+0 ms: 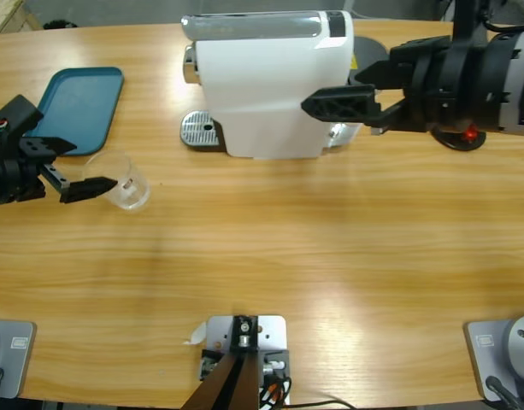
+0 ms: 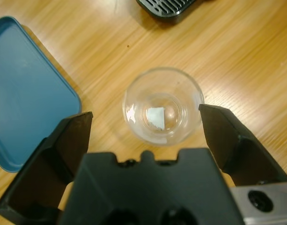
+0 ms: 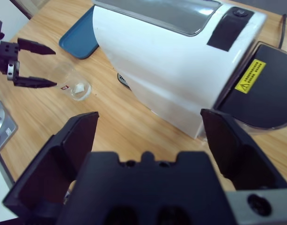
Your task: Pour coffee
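between the wide-open left gripper (image 2: 145, 124) jaws stands an untouched clear tumbler (image 2: 163, 105).

The blue tray (image 2: 26, 89) is cut by the left edge of the left wrist view, the drip grate (image 2: 167, 7) by its top edge, and the right gripper hides part of the coffee machine at upper right of the high view.

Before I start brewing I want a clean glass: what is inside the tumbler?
The clear tumbler holds no liquid; only a small pale patch shows at its base, inside or underneath, unclear. The left gripper jaws stand open around it.
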You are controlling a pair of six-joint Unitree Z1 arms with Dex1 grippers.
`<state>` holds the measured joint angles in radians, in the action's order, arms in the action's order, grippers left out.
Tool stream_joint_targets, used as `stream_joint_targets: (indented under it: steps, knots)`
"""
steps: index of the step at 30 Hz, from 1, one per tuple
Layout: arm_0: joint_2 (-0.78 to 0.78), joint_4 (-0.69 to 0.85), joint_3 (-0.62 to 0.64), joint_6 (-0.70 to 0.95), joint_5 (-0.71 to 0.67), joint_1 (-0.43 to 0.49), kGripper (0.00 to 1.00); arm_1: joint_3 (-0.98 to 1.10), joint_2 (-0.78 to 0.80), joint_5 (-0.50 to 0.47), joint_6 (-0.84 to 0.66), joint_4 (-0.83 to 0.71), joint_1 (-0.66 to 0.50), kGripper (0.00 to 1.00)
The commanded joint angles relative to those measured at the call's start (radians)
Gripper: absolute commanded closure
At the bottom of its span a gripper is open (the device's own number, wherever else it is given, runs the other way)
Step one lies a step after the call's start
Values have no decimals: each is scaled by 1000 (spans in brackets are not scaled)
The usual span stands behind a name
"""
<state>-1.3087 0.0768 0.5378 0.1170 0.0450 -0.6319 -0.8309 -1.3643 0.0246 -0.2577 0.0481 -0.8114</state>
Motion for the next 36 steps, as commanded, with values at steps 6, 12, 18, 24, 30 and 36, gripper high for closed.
stream_joint_targets:
  steps: [6, 12, 18, 24, 30, 36]
  knots:
    - [-24, -114, -110, -45, -47, -72, 0, 45, -101, 29, -20, -50, 34, 0]
    - [-105, -206, -121, -45, 10, -72, 0, 59, -95, 32, -26, -56, 34, 0]
    - [-175, -279, -134, -45, 27, -72, 2, 81, -91, 41, -31, -56, 45, 0]
    - [-196, -302, -145, -61, 38, -71, 166, 80, -113, 58, -32, -79, 61, 0]
    - [-183, -327, -155, -63, 53, -68, 295, 96, -126, 72, -36, -105, 61, 0]
    - [-179, -331, -158, -62, 45, -66, 1000, 100, -128, 75, -40, -109, 65, 0]
